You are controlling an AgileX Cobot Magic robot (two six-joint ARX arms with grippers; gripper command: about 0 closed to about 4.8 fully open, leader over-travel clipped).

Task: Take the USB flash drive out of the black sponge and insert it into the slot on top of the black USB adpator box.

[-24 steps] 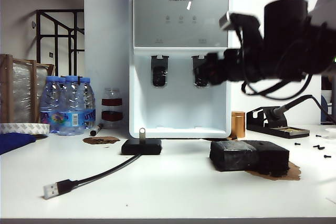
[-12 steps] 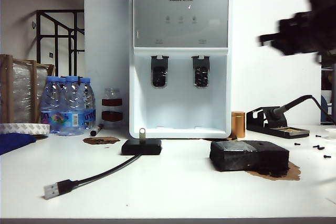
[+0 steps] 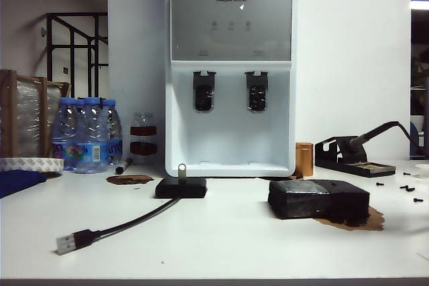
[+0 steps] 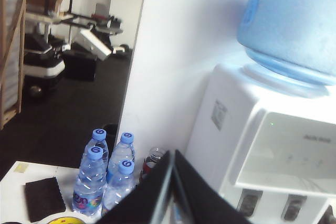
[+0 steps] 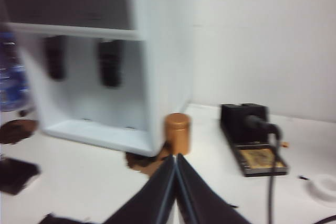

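The USB flash drive [image 3: 181, 168] stands in the black USB adpator box [image 3: 180, 187], left of the black sponge [image 3: 318, 198] — insertion looks done. Left gripper [image 4: 172, 156] and right gripper [image 5: 175, 158], both pressed together, sit high above the worktop [image 3: 221, 239] — nothing remains.

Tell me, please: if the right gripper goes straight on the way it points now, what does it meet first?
Probably the water dispenser's right side or the white wall behind it: the shut right gripper points over the copper-coloured cylinder, though depth is uncertain in this blurred wrist view.
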